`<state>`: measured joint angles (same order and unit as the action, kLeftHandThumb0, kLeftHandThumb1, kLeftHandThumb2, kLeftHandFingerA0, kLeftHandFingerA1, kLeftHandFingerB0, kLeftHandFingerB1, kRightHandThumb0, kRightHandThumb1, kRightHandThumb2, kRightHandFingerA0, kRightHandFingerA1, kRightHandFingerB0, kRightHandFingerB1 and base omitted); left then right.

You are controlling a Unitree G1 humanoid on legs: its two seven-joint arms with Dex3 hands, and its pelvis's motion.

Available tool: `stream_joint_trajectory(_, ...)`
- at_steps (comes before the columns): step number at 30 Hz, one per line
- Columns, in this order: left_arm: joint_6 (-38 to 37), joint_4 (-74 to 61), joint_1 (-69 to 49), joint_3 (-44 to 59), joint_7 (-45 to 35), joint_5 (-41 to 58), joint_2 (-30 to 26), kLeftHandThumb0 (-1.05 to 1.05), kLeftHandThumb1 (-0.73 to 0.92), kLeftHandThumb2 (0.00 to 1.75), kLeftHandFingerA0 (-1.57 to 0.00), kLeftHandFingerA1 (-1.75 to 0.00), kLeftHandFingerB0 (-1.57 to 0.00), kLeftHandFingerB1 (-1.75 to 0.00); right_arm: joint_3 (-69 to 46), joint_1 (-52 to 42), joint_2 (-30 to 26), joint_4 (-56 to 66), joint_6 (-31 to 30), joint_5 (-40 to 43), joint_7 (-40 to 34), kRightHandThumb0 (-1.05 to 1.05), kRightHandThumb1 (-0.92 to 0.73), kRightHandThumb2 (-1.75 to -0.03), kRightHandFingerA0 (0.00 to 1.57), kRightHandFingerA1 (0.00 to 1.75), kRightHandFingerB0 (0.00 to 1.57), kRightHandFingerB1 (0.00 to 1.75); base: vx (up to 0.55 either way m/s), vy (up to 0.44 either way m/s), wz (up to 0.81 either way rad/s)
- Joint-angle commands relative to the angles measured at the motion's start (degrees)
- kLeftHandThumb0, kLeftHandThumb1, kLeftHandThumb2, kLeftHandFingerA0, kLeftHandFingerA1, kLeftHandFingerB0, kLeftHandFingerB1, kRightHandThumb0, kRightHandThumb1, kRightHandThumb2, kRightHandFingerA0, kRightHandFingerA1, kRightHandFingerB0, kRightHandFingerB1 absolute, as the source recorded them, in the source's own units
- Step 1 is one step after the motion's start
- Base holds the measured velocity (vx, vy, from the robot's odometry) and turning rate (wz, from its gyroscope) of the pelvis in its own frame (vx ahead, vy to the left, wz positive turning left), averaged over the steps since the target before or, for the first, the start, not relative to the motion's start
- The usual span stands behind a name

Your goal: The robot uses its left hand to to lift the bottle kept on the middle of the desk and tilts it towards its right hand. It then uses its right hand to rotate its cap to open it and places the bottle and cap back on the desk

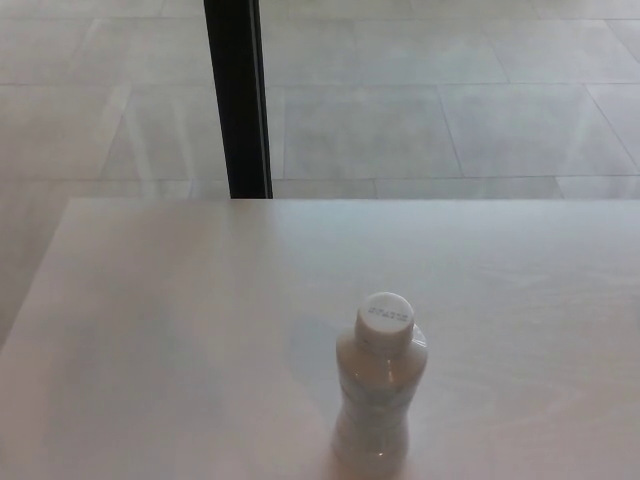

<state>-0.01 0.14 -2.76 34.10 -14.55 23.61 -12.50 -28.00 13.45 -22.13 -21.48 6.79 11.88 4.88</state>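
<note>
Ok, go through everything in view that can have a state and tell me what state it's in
bottle: upright on the desk, held by nothing
cap: on the bottle, not yet removed
desk: carries only the bottle
left hand: not in view
right hand: not in view

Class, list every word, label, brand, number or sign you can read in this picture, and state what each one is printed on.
Cap of the bottle: one short line of dark print, too small and blurred to read.
Bottle body: no label or print that can be made out.
Desk, floor and black post: no text.
</note>
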Motion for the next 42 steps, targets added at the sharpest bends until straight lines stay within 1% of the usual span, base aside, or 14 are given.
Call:
stream_joint_trajectory(1,11.8,-20.9,-4.7,-25.0,2.4,-6.4,6.3,-0.77,0.61,0.99,0.00,-0.29,0.00,-0.24,13.8,-5.6,5.4,20.5,-3.9,0.6,7.1,-0.94,-0.67,-1.14,0.03,0.25,0.00,0.25,0.00,0.000,0.00)
stream_joint_trajectory(7,12.9,-19.7,-6.6,-30.5,3.4,-9.3,6.5,-0.83,0.66,1.02,0.00,-0.27,0.00,-0.21,14.5,-5.5,6.4,19.7,-5.7,0.7,5.8,-0.89,-0.66,-1.12,0.07,0.34,0.00,0.27,0.00,0.000,0.00)
stream_joint_trajectory(9,14.8,-19.9,-7.0,-32.6,3.6,-10.0,5.6,-0.83,0.66,1.02,0.00,-0.23,0.00,-0.18,15.1,-5.4,6.2,19.6,-6.2,0.2,5.6,-0.91,-0.87,-0.66,0.04,0.45,0.02,0.33,0.00,0.000,0.00)
stream_joint_trajectory(14,15.7,-21.0,-7.6,-36.2,3.5,-12.1,3.2,-0.93,0.69,1.04,0.00,-0.18,0.00,-0.13,16.1,-5.5,6.5,21.5,-8.6,0.3,4.4,-0.91,-0.86,-0.66,0.10,0.47,0.05,0.30,0.00,0.000,0.00)
stream_joint_trajectory(15,15.5,-20.8,-7.5,-37.1,3.8,-13.0,2.8,-0.93,0.69,1.05,0.00,-0.19,0.00,-0.13,16.3,-5.5,6.7,21.8,-8.9,0.1,4.0,-0.90,-0.66,-1.06,0.08,0.53,0.05,0.33,0.00,0.000,0.00)
stream_joint_trajectory(16,15.1,-20.3,-7.7,-37.8,4.0,-13.9,2.6,-0.95,0.69,1.06,0.00,-0.19,0.00,-0.13,16.6,-5.3,7.0,22.0,-9.6,0.2,3.8,-0.90,-0.85,-0.65,0.13,0.47,0.07,0.30,0.00,0.000,0.00)
stream_joint_trajectory(17,14.2,-19.2,-7.2,-38.8,3.5,-14.6,2.1,-0.79,0.83,0.65,0.00,-0.10,0.00,-0.13,16.7,-5.3,7.3,22.5,-10.2,0.8,3.9,-0.88,-0.83,-0.66,0.14,0.47,0.08,0.31,0.00,0.000,0.00)
stream_joint_trajectory(20,14.7,-18.8,-6.9,-40.9,3.5,-16.2,0.8,-0.84,0.81,0.66,0.00,-0.08,0.00,-0.12,17.1,-5.7,7.7,23.7,-11.4,0.9,4.0,-0.88,-0.82,-0.66,0.16,0.48,0.08,0.31,0.00,0.000,0.00)
stream_joint_trajectory(21,14.9,-18.9,-6.8,-41.8,3.2,-16.7,0.3,-1.05,0.69,1.08,0.00,-0.18,0.00,-0.06,17.3,-5.9,8.0,24.2,-11.8,0.7,3.8,-0.87,-0.82,-0.65,0.19,0.46,0.11,0.30,0.00,0.000,0.00)
stream_joint_trajectory(26,14.3,-18.5,-6.0,-45.2,3.2,-20.9,-2.3,-1.05,0.66,1.08,0.00,-0.22,0.00,-0.08,17.2,-5.8,8.7,25.6,-13.4,0.5,3.3,-0.85,-0.81,-0.66,0.20,0.47,0.10,0.29,0.00,0.000,0.00)
stream_joint_trajectory(28,16.9,-19.2,-4.6,-46.8,4.1,-23.1,-2.9,-0.94,0.70,0.62,0.00,0.00,0.00,0.00,16.7,-5.9,9.1,26.2,-13.9,1.1,3.0,-0.85,-0.63,-1.02,0.19,0.56,0.06,0.41,0.00,0.000,0.00)
stream_joint_trajectory(31,18.9,-20.0,-3.9,-47.3,5.0,-23.9,-2.7,-0.94,0.69,0.61,0.00,0.00,0.00,0.00,16.4,-6.0,9.3,26.6,-14.5,1.1,3.1,-0.88,-0.64,-1.02,0.20,0.56,0.07,0.41,0.00,0.000,0.00)
stream_joint_trajectory(33,20.6,-20.4,-2.8,-47.7,6.0,-25.1,-2.1,-0.91,0.56,0.83,0.00,0.00,0.00,0.00,16.0,-6.2,9.7,27.2,-15.4,1.4,2.7,-0.83,-0.79,-0.64,0.27,0.50,0.16,0.33,0.00,0.000,0.00)
stream_joint_trajectory(42,26.7,-20.3,2.9,-47.9,9.2,-27.5,1.9,-0.86,0.62,0.59,0.00,0.00,0.00,0.00,15.6,-6.8,9.9,28.0,-16.2,1.0,3.0,-0.81,-0.63,-1.00,0.27,0.57,0.11,0.43,0.00,0.000,0.00)
